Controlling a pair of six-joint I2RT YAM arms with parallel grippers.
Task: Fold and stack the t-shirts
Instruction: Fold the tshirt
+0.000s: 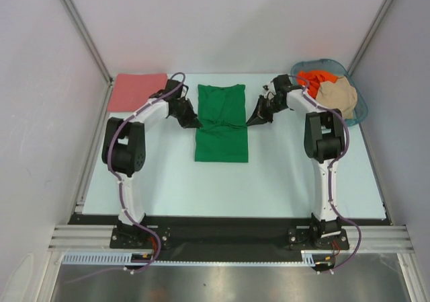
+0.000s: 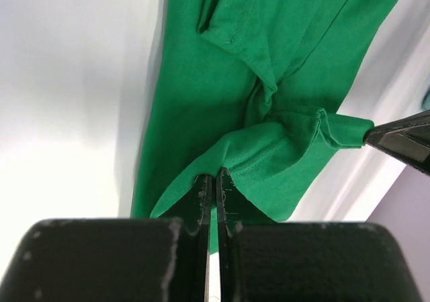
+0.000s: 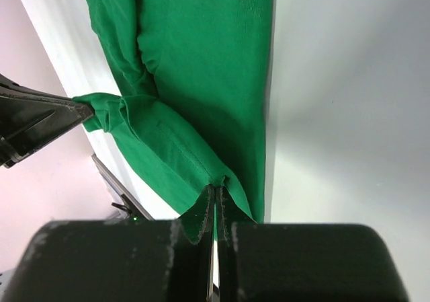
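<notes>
Worktop (image 1: 282, 181): green t-shirt (image 1: 222, 124) lies centre as a long strip, sleeves tucked in. Blue-grey basket (image 1: 359, 110) at far right holds the orange-red t-shirt (image 1: 312, 79) and beige t-shirt (image 1: 336, 95). Salmon-pink t-shirt (image 1: 138, 90) sits folded far left. Left end effector (image 2: 213, 181) and right end effector (image 3: 215, 194) are each clamped on the green shirt's side edges, mid-length. Looks like the crosswise fold. Next: carry both pinches level, release together.

Orange-red shirt (image 1: 310, 78) partly under beige shirt (image 1: 337, 95) — green shirt (image 2: 269, 60) cropped in wrist views.
</notes>
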